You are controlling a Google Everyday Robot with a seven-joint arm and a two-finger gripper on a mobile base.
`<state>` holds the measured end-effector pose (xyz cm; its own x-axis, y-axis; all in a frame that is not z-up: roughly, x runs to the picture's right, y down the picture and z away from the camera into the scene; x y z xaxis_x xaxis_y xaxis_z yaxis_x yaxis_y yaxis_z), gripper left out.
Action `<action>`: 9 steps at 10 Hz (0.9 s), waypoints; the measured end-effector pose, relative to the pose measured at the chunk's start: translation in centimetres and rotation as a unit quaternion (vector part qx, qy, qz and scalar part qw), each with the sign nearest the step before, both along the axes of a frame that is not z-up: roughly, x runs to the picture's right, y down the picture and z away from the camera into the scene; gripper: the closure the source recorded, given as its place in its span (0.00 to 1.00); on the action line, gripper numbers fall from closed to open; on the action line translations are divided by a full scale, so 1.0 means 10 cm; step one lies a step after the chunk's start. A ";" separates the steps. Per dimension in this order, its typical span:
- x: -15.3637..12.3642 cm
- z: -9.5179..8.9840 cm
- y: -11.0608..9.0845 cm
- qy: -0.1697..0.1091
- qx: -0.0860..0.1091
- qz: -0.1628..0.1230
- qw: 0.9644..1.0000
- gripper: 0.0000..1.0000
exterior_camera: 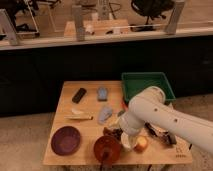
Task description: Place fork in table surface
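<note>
Gripper (115, 133) w/ jaws spread, at tip of white arm (150, 107), mid table surface (67, 104), just behind red bowl (106, 148)

A rounded blue-grey object, mostly hidden by the arm, lies on the light-brown wooden table (67, 95) just beyond the open-jawed gripper (114, 133), which is well above the table.

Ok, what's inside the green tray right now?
In the green tray the visible floor looks bare. The arm covers its front edge, so that strip is hidden. The claw hangs outside it, near the brown bowl.
</note>
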<state>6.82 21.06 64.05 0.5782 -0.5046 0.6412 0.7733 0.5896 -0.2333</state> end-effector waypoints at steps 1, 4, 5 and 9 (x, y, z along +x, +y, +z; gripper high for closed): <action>0.00 0.00 0.00 0.000 0.000 -0.001 1.000 0.20; 0.00 0.00 0.00 -0.001 0.000 -0.001 1.000 0.20; -0.01 0.00 0.01 -0.010 0.001 -0.008 1.000 0.20; -0.49 0.12 0.10 -0.089 0.010 -0.108 0.990 0.20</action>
<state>1.89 22.06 65.21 0.3335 -0.6175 0.7124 0.9100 0.4084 -0.0720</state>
